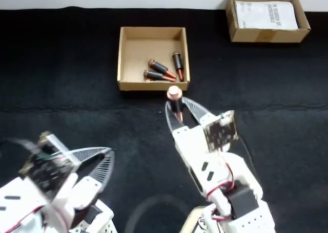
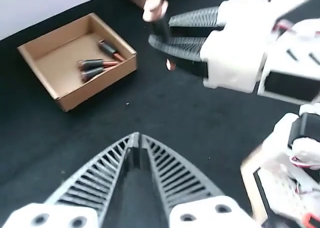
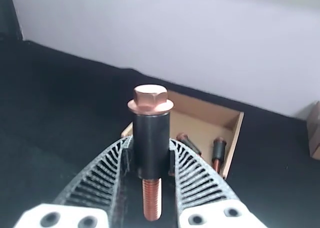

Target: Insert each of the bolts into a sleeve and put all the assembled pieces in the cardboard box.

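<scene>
Bolt (image 3: 150, 100) and sleeve (image 3: 149, 140) are already mated. The right gripper (image 1: 175, 104) pinches the sleeve between its fingers, bolt head uppermost and threaded end poking out below. In the high view the piece hangs near the centre of the frame, just below the near wall of the box (image 1: 122, 59) and not yet over it. Three finished pieces (image 1: 161, 69) lie in the lower right of the box. The left gripper (image 2: 136, 137) sits at the lower left of the high view above the black worktop (image 1: 61, 89), pressed together on nothing and well apart from the box.

The step in hand looks like the drop-off. To do it well, I would carry the piece up-frame over the near wall, high enough for the threaded end to clear the rim. I would aim for the bare floor at the left of the box. The fingers should spread only once the piece is low inside, since a round piece may roll or bounce.

A second box (image 1: 256, 35) at the upper right holds a printed sheet (image 1: 265, 14); its writing is too small to read. I see no label on the pieces.
</scene>
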